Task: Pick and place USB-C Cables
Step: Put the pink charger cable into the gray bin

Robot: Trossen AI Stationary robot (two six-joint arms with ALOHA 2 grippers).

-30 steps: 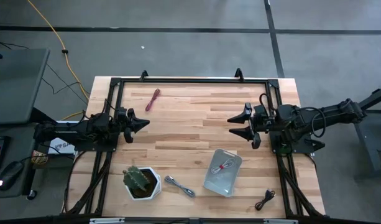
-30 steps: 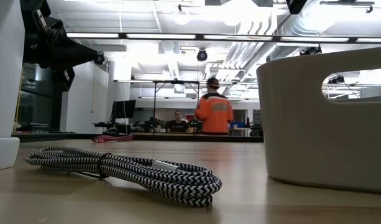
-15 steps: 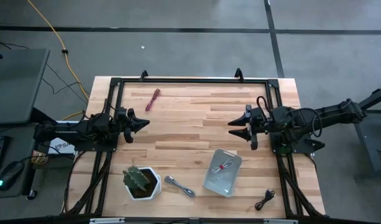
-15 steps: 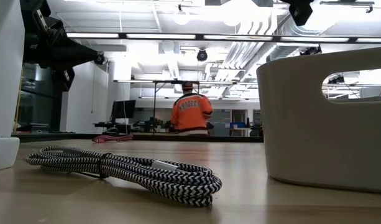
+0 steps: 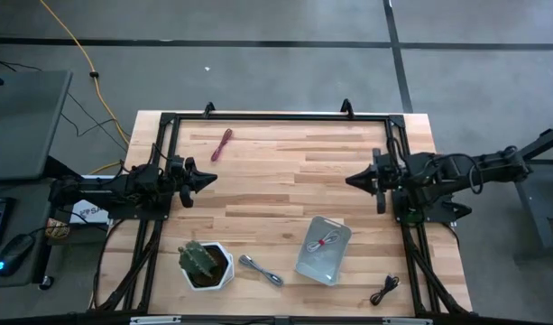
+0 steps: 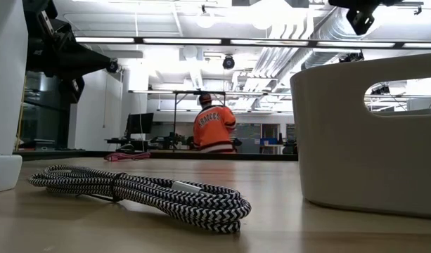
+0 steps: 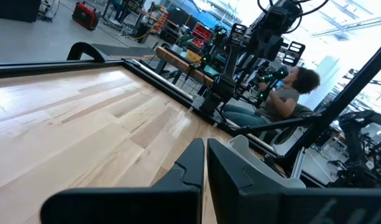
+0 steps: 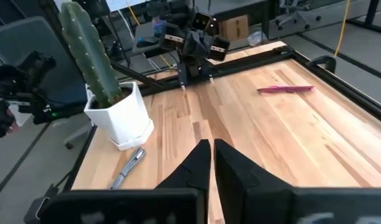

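The maroon cable lies at the far left of the table and shows in the right wrist view. The whitish-and-red cable lies inside the white basket. The silver-grey cable lies near the front edge, beside the cactus pot; it also shows in the low view and the right wrist view. The black cable lies at the near right corner. My left gripper is shut and empty above the table's left side. My right gripper is shut and empty above the right side.
A cactus in a white pot stands at the near left. The white basket stands near the right front. A black frame runs around the tabletop. People are in the room beyond the table.
My right gripper has shut its fingers and drawn back toward the table's right edge. My left arm has kept still, and the cables have not moved.
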